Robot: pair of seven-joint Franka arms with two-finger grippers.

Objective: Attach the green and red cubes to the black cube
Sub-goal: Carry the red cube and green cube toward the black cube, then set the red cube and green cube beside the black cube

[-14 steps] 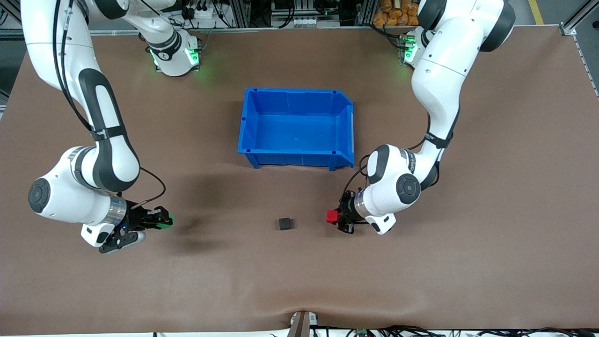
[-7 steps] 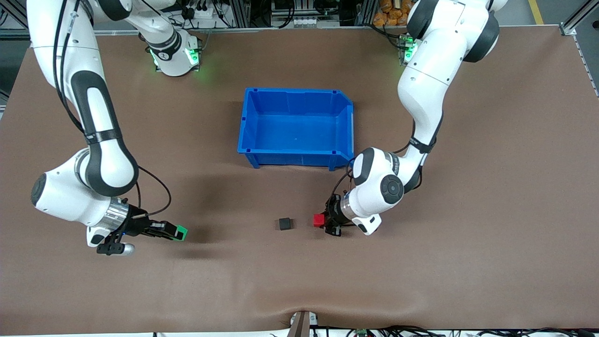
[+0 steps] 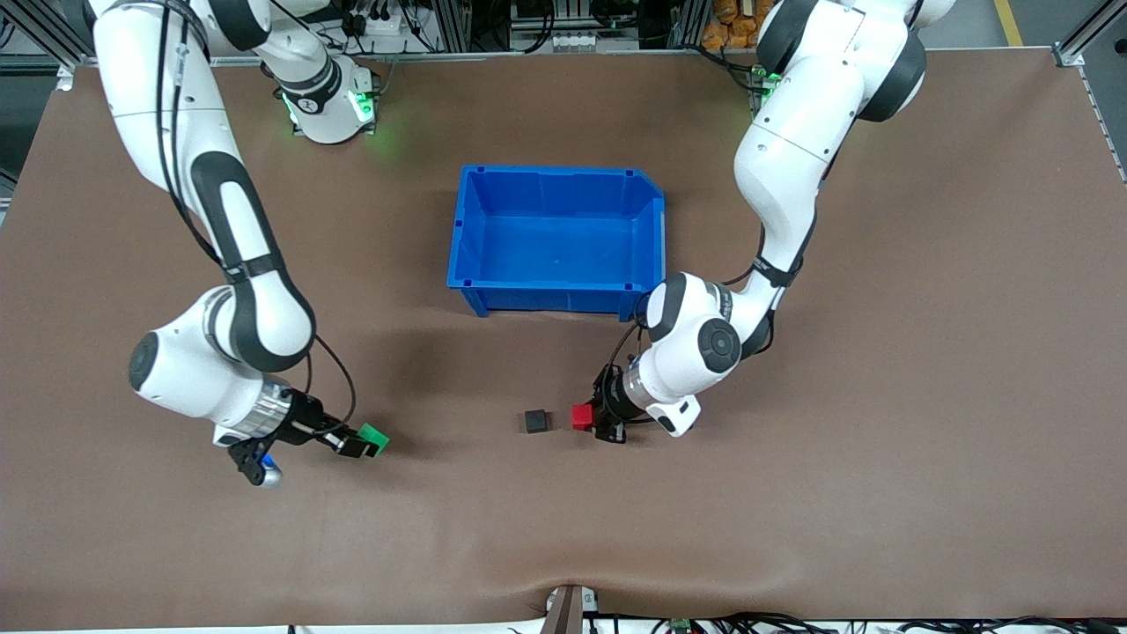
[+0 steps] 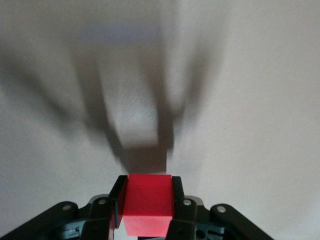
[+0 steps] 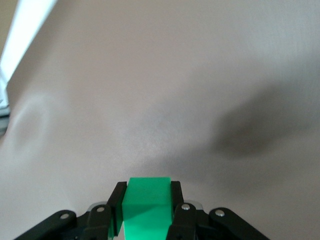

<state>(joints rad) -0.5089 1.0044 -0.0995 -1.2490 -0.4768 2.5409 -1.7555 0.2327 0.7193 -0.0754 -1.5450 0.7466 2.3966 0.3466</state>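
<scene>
The black cube (image 3: 535, 421) sits alone on the brown table, nearer to the front camera than the blue bin. My left gripper (image 3: 588, 418) is shut on the red cube (image 3: 580, 416), low over the table beside the black cube toward the left arm's end, with a small gap between the two cubes. In the left wrist view the red cube (image 4: 146, 205) is clamped between the black fingers (image 4: 177, 192). My right gripper (image 3: 363, 445) is shut on the green cube (image 3: 374, 436), well apart from the black cube toward the right arm's end. The right wrist view shows the green cube (image 5: 146, 207) pinched between both fingers (image 5: 175, 195).
An empty blue bin (image 3: 555, 287) stands in the middle of the table, farther from the front camera than the cubes. The left arm's elbow (image 3: 704, 339) hangs close to the bin's corner. Brown table mat (image 3: 792, 493) spreads all round.
Both arms have moved inward toward the black cube, carrying their cubes. The red cube is now just beside it; the green cube has come closer but stays well apart.
</scene>
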